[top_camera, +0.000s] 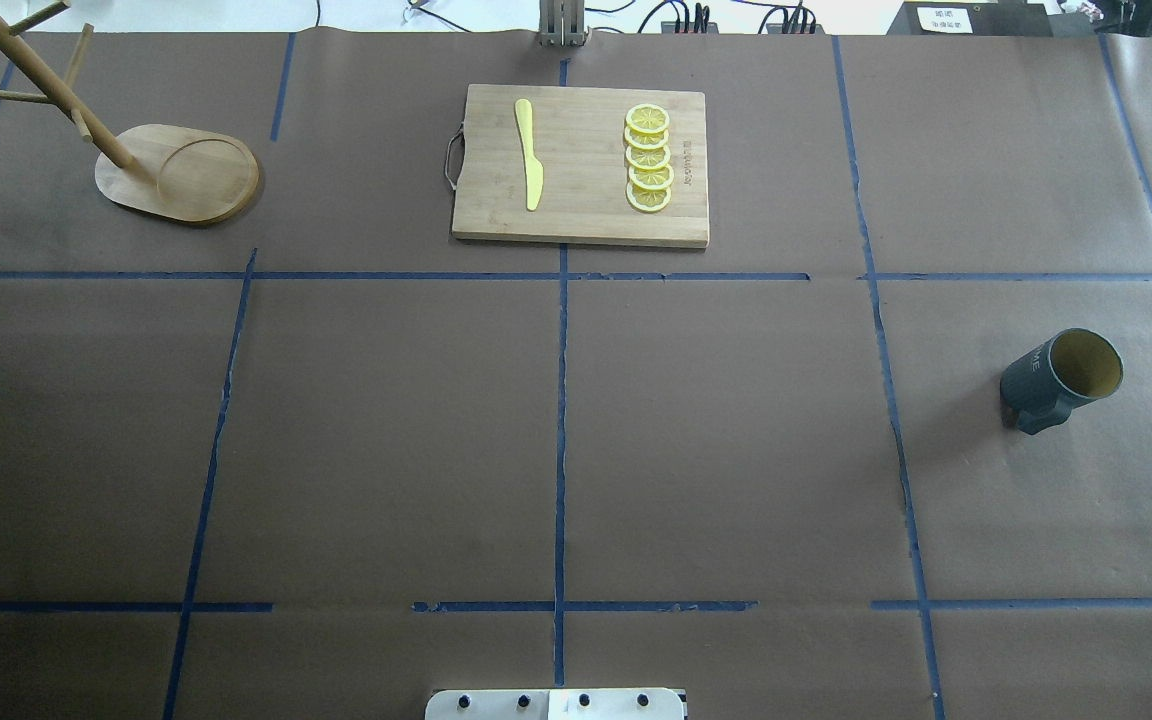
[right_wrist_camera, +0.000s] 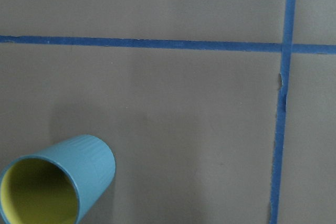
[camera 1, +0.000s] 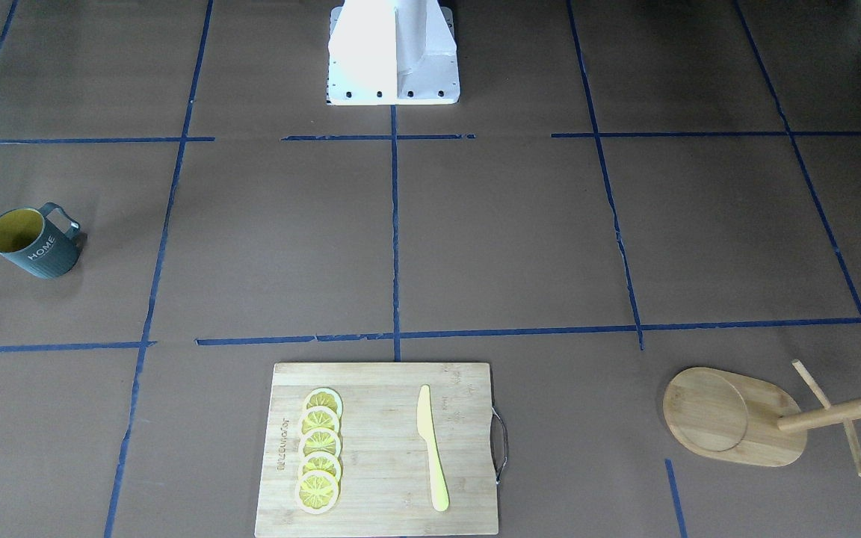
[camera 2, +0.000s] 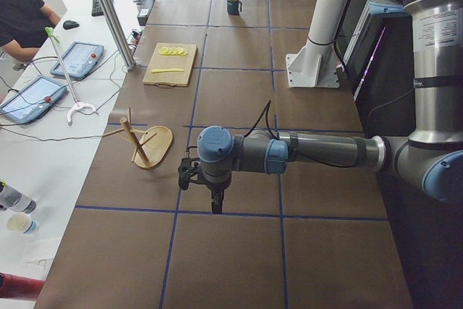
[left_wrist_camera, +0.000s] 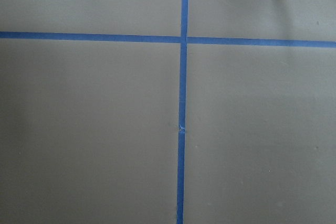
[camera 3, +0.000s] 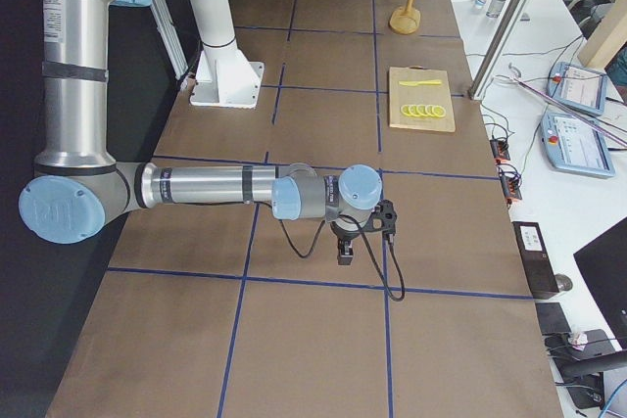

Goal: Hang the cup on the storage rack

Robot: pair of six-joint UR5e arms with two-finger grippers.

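Note:
The cup [camera 1: 34, 243] stands upright on the table's right side [top_camera: 1061, 378], with its handle toward the robot. It also shows in the exterior left view [camera 2: 234, 3], and at the lower left of the right wrist view [right_wrist_camera: 58, 182]. The storage rack [top_camera: 181, 175] stands at the far left [camera 1: 737, 418], empty. My left gripper [camera 2: 215, 204] hangs over bare table, near the rack [camera 2: 148, 146]. My right gripper [camera 3: 345, 254] hangs above the table close to the cup. Both grippers show only in the side views, so I cannot tell whether they are open or shut.
A bamboo cutting board [top_camera: 581, 165] with a metal handle lies at the far middle, with a yellow knife [top_camera: 528, 155] and several lemon slices [top_camera: 648, 160] on it. Blue tape lines cross the brown paper. The robot base [camera 1: 393, 52] is at the near middle edge.

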